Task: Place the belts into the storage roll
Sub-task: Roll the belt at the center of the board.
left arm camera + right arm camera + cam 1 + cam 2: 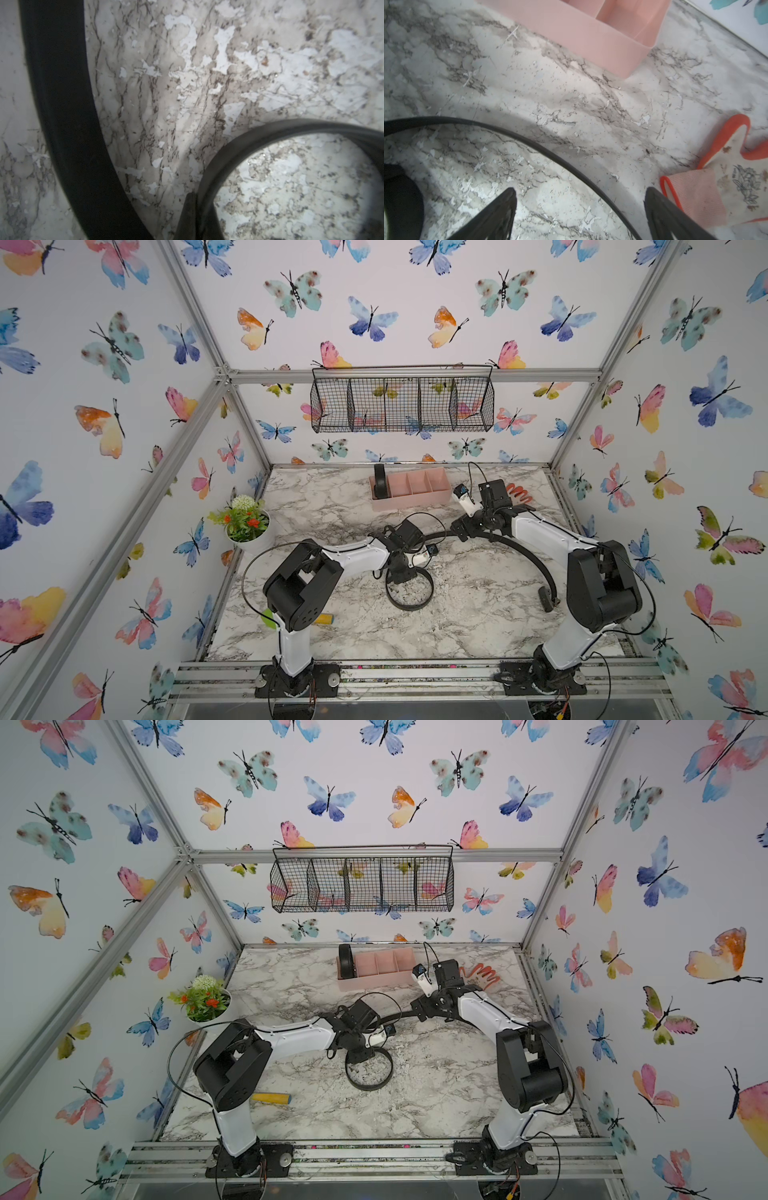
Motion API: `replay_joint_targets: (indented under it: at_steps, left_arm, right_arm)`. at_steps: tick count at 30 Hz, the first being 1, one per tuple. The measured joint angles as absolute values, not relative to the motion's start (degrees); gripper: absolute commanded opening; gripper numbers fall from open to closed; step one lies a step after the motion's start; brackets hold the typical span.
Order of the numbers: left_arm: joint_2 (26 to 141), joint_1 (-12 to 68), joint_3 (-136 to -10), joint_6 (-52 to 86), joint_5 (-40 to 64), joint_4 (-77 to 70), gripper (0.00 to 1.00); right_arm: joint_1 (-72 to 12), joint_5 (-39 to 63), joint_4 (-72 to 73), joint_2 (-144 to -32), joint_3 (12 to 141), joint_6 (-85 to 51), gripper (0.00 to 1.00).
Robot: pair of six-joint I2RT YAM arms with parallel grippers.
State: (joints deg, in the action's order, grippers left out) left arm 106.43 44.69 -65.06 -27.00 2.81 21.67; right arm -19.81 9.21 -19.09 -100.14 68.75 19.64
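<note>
The marble-patterned bench (457,614) carries a potted plant with orange and white flowers (245,526) at its left edge. A yellow handle (271,1098) lies near the front left corner. An orange-trimmed gardening glove (716,176) lies near the back right corner. A black wire mesh basket (401,404) hangs on the back wall.

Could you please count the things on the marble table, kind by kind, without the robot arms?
Black flexible belts: 2
Pale pink plastic compartment tray: 1
Orange-trimmed fabric glove: 1
White pot of flowers: 1
Yellow stick-like object, partly hidden: 1
Total: 6
</note>
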Motion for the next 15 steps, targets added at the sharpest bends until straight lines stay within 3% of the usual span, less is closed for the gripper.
replay_joint_targets:
  at_steps: [15]
  left_arm:
    - [103.7, 44.7, -61.7, -13.2, 0.7, 22.2, 0.00]
  right_arm:
    - [-19.2, 10.5, -20.4, -111.1, 70.0, 25.1, 0.99]
